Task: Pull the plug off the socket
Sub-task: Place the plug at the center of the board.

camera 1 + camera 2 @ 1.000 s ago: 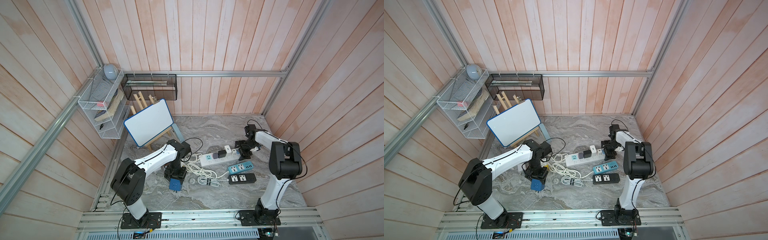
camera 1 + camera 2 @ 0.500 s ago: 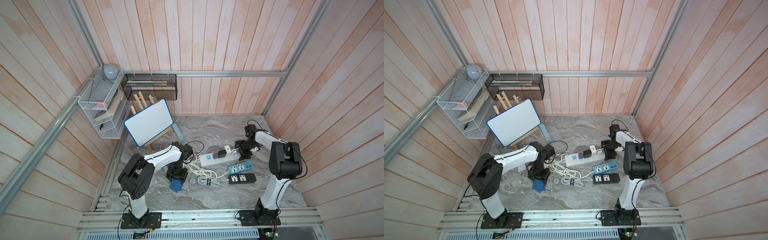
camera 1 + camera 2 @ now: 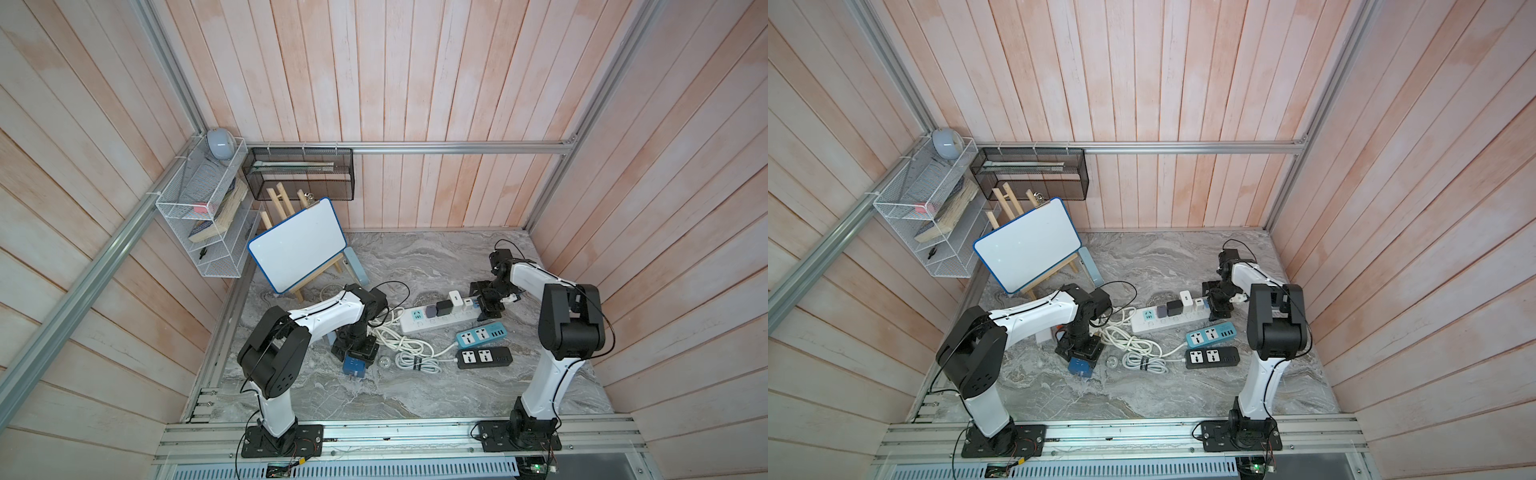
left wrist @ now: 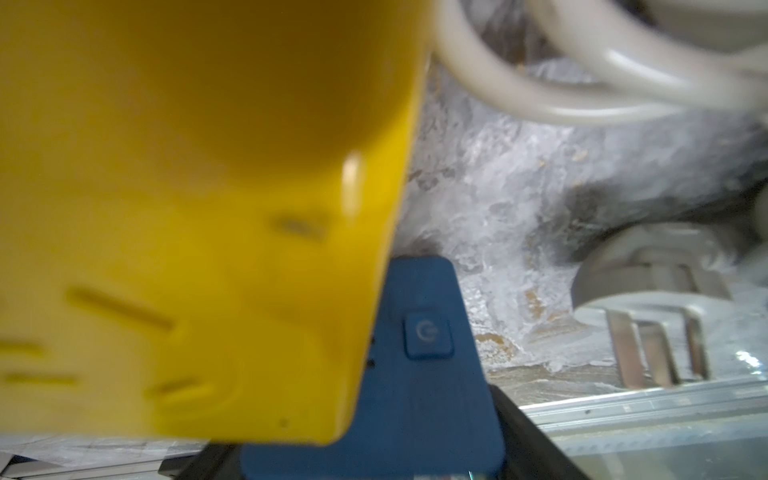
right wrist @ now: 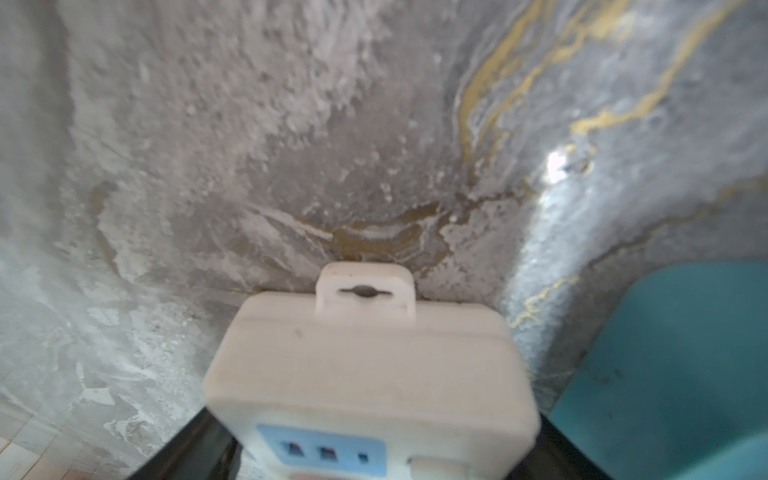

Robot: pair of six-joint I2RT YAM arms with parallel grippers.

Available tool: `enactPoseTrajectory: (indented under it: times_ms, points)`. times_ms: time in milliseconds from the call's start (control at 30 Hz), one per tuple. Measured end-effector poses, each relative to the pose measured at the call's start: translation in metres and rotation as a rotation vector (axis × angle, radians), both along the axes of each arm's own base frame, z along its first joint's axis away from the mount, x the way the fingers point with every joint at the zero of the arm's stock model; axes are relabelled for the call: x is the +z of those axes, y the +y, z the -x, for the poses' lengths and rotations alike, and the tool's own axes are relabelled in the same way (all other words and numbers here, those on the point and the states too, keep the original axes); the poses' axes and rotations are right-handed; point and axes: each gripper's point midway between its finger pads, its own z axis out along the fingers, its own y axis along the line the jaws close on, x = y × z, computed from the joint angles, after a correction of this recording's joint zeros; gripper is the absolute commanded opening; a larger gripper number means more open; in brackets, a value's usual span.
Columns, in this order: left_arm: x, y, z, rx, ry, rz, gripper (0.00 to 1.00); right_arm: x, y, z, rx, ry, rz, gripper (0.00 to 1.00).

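Observation:
A blue plug (image 3: 354,368) (image 3: 1080,366) lies on the marble table, off the socket. My left gripper (image 3: 353,353) (image 4: 365,453) stands over it with a finger close along each side; no gap shows, and I cannot tell if it still grips. The socket, a white power strip (image 3: 440,324) (image 3: 1167,322), carries grey, black and white plugs, among them the black one (image 3: 444,308). My right gripper (image 3: 490,305) (image 5: 374,440) is shut on the strip's right end (image 5: 365,365).
The strip's coiled white cord (image 3: 399,345) and its pronged white plug (image 4: 648,316) lie beside the blue plug. A teal strip (image 3: 480,336) and a black strip (image 3: 484,357) lie nearer the front. A whiteboard easel (image 3: 297,249) stands back left. A blurred yellow block (image 4: 187,249) fills much of the left wrist view.
My left arm's shoulder and elbow have swung to the right, while its gripper and the blue plug stay at the same spot. The right arm has not moved.

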Motion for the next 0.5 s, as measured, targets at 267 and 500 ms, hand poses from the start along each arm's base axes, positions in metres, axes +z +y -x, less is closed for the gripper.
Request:
enactPoseTrajectory:
  times_ms: [267, 500]
  points:
    - [-0.0012, -0.0013, -0.001, -0.006, -0.007, -0.001, 0.81, 0.0002, 0.0001, -0.0001, 0.0, -0.001, 0.0, 0.0]
    - [0.0047, -0.0042, -0.0049, -0.006, -0.025, 0.001, 0.85, 0.0002, 0.0, -0.0001, 0.0, -0.003, 0.0, 0.0]
